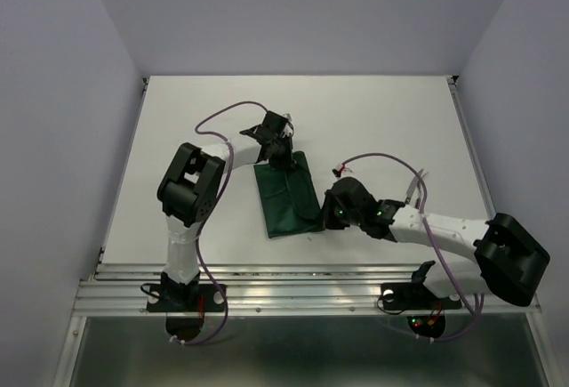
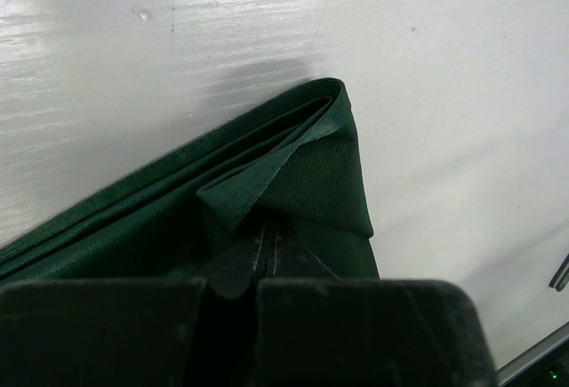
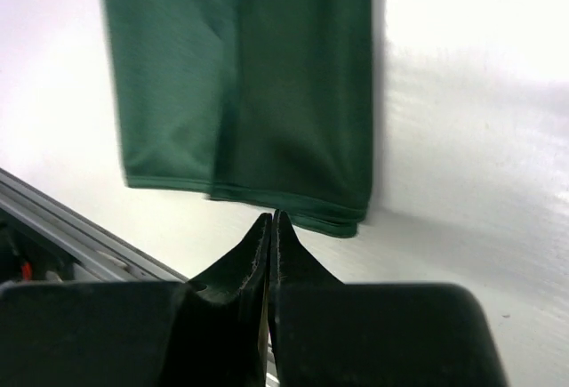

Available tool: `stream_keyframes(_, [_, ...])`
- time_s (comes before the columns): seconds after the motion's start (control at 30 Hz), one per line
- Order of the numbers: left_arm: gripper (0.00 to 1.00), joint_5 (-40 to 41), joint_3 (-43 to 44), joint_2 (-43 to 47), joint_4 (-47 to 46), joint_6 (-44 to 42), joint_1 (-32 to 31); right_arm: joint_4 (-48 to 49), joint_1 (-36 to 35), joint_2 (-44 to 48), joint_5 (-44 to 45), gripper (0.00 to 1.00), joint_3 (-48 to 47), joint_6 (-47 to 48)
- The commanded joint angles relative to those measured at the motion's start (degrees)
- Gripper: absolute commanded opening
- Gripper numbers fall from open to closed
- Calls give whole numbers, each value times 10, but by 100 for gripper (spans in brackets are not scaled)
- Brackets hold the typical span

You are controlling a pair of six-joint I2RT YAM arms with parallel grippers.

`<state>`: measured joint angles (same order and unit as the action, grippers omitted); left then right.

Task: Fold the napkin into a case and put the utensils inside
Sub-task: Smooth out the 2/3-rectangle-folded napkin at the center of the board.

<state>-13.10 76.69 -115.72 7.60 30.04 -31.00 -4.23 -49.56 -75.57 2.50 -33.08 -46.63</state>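
The dark green napkin [image 1: 286, 196] lies folded into a broad rectangle at the table's middle. It also shows in the left wrist view [image 2: 302, 173] and the right wrist view [image 3: 267, 84]. My left gripper [image 1: 283, 161] is at its far end, jaws shut on a raised fold of the cloth [image 2: 267, 227]. My right gripper [image 1: 331, 211] is shut and empty just off the napkin's near right corner [image 3: 271, 220], apart from the hem. The fork and knife do not show clearly. A slim silver piece [image 2: 560, 273] shows at one edge; I cannot tell what it is.
The white table [image 1: 178, 138] has a metal rail [image 1: 293, 285] along its near edge, seen also in the right wrist view [image 3: 80, 227]. Purple cables [image 1: 391, 160] loop over both arms. A small red and white cable connector on my right arm shows right of the napkin.
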Motion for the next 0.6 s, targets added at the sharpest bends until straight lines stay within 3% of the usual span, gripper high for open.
stream_keyframes(0.0, [0, 13, 23, -14, 25, -12, 3, -30, -2, 37, 65, 1, -61, 38])
stream_keyframes(0.3, [0, 17, 33, -15, 33, -23, 3, -25, 62, -30, 76, 1, -151, 81])
stream_keyframes(0.57, [0, 17, 21, 1, 29, -23, 3, 15, 126, -156, 40, 1, -204, 102])
